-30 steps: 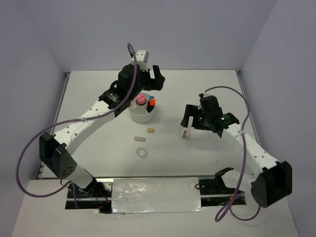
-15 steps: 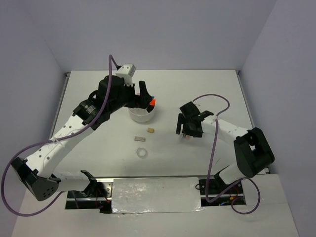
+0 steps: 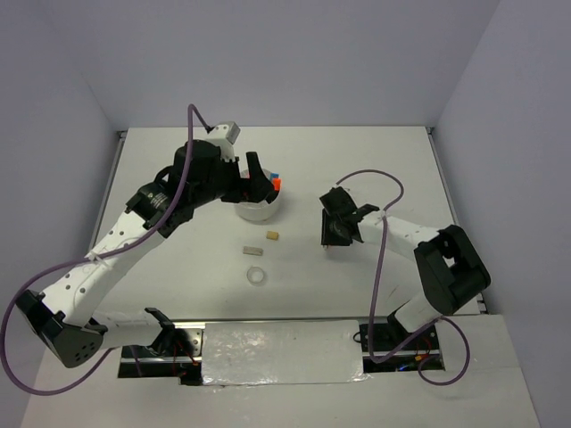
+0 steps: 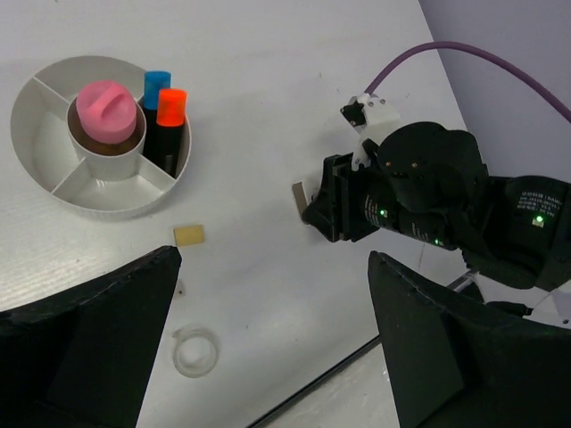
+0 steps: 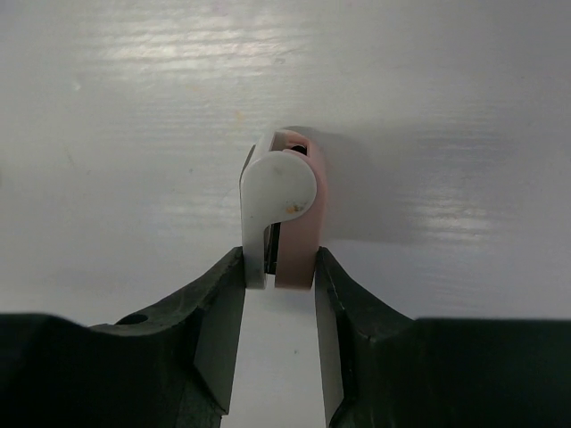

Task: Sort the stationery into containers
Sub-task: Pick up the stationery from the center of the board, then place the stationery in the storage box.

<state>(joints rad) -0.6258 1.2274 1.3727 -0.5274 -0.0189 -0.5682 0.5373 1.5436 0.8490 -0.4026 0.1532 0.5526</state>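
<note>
My left gripper [image 4: 272, 348] hangs spread wide and empty near the tub [image 4: 116, 203], while my right gripper [image 5: 279, 272] pinches the near end of the pink piece [image 5: 299, 214] on the table [image 5: 446, 134], its long axis running straight ahead of those fingers, the tub well apart, nearer my left.

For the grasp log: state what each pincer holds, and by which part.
Right pincer clamps the pink-and-white piece by its near end's two sides. Left pincer holds nothing.

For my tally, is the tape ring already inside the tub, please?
No, the tape ring lies flat outside the white tub, well apart from it.
</note>
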